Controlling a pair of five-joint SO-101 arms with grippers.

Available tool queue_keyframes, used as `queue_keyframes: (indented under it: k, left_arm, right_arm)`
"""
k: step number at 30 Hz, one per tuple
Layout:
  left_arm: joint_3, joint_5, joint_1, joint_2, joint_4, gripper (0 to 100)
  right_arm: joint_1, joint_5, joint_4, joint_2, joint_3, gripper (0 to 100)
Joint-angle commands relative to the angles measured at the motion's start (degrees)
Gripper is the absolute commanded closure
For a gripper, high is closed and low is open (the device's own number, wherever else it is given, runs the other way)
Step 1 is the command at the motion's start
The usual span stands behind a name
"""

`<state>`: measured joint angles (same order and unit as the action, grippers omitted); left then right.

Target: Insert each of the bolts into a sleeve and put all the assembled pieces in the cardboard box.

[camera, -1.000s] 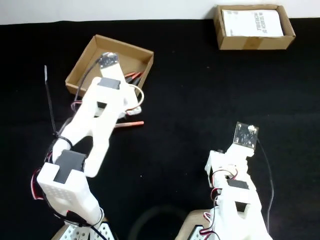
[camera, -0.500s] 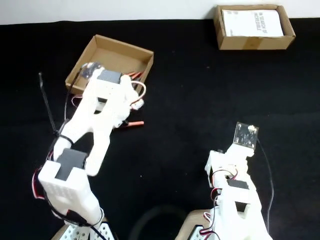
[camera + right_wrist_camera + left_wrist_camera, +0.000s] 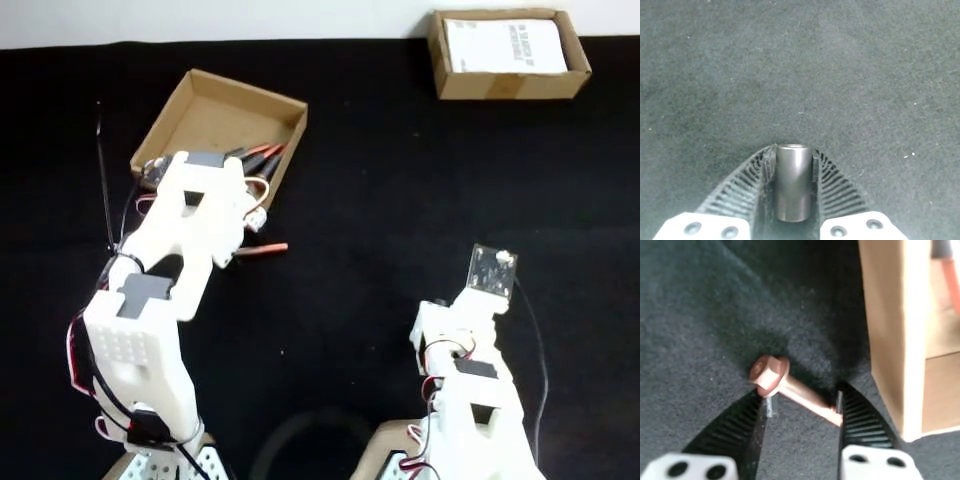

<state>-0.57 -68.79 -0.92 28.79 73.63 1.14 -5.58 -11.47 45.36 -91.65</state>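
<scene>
A copper bolt point(image 3: 785, 385) lies flat on the black cloth, close beside the cardboard box point(image 3: 890, 330). My left gripper point(image 3: 801, 399) is open and low over it, one finger at each end of the bolt. From above, the bolt point(image 3: 265, 248) sticks out from under the left arm point(image 3: 195, 215), just in front of the cardboard box point(image 3: 215, 110). Several copper and dark assembled pieces point(image 3: 262, 155) lie inside the box. My right gripper point(image 3: 793, 152) is shut on a dark sleeve point(image 3: 792, 182), held above bare cloth. The right arm point(image 3: 470, 340) stands at the lower right.
A second cardboard box point(image 3: 575, 70) holding a white sheet sits at the far right corner. A thin black cable point(image 3: 103, 180) rises beside the left arm. Black cloth point(image 3: 400, 190) covers the table between the arms and the boxes.
The left arm has swung back from over the box and come down in front of it, over the bolt. The bolt and the right arm have not moved.
</scene>
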Motion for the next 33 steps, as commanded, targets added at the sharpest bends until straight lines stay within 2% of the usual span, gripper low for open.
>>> queue_keyframes:
  k: [1, 5, 7, 11, 15, 19, 26, 29, 33]
  left_arm:
    - [2.33, -0.35, 1.98, 2.42, -0.97, 83]
    - [3.65, -0.26, 1.98, 3.30, -0.88, 100]
    - [3.91, -0.26, 1.98, 3.30, -0.88, 97]
    - [3.91, -0.18, 1.54, 3.30, -0.88, 99]
    - [5.49, 5.27, 0.04, 3.21, -0.35, 99]
    - [13.14, 9.41, -3.38, 3.21, 7.03, 99]
    - [36.79, 25.32, -10.86, 3.21, 25.67, 99]
    - [41.98, 32.88, -11.38, 1.89, 27.25, 99]
    - [42.33, 41.76, -11.21, -6.20, 27.25, 99]
  right_arm:
    - [-0.31, 0.00, 0.57, 0.48, 0.40, 99.1]
    - [-0.31, 0.00, 0.57, 0.48, 0.40, 99.1]
    - [-0.31, 0.00, 0.57, 0.48, 0.40, 99.1]
    - [-0.31, 0.00, 0.57, 0.48, 0.40, 99.1]
    - [-0.31, 0.00, 0.57, 0.48, 0.22, 99.1]
    - [-0.75, 0.00, 0.57, 0.57, 0.22, 99.1]
    - [-7.87, -0.35, 0.22, 1.36, 0.66, 99.1]
    - [-12.00, -0.44, -0.92, 1.45, 1.98, 99.1]
    - [-16.04, -0.44, -8.75, 7.25, 7.69, 99.1]
